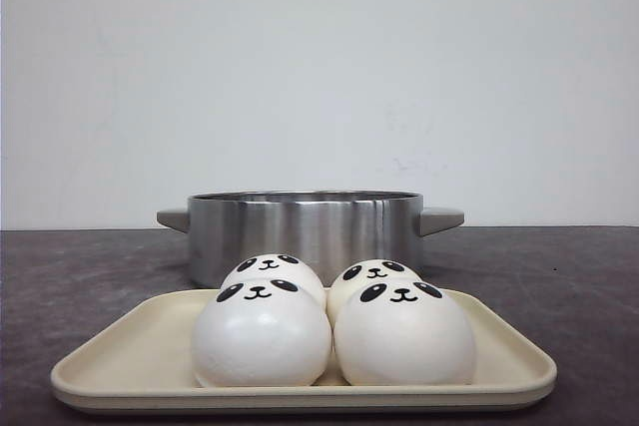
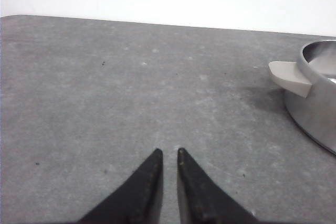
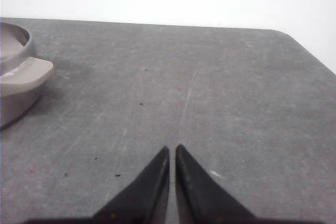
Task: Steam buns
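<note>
Both grippers are clenched on nothing: the left gripper (image 2: 169, 152) shows at the bottom centre of its wrist view with its black fingers (image 2: 149, 182) nearly touching at the tips, over bare grey table (image 2: 131, 93), and the right gripper (image 3: 172, 148) looks the same at the bottom centre of its own view, fingertips (image 3: 194, 182) close together above the speckled tabletop. Neither arm appears in the front view. There, four buns with panda faces sit together on a cream tray (image 1: 120, 366) in the lower middle of the frame: the front left bun (image 1: 262, 336) and front right bun (image 1: 404, 336) touch each other, and the back left bun (image 1: 272, 271) and back right bun (image 1: 371, 274) peek out just behind them. A steel pot (image 1: 305, 231) with pale handles stands right behind the tray, at mid-frame. One handle (image 2: 290, 77) shows at the right edge of the left wrist view, the other handle (image 3: 31, 71) at the left edge of the right wrist view.
</note>
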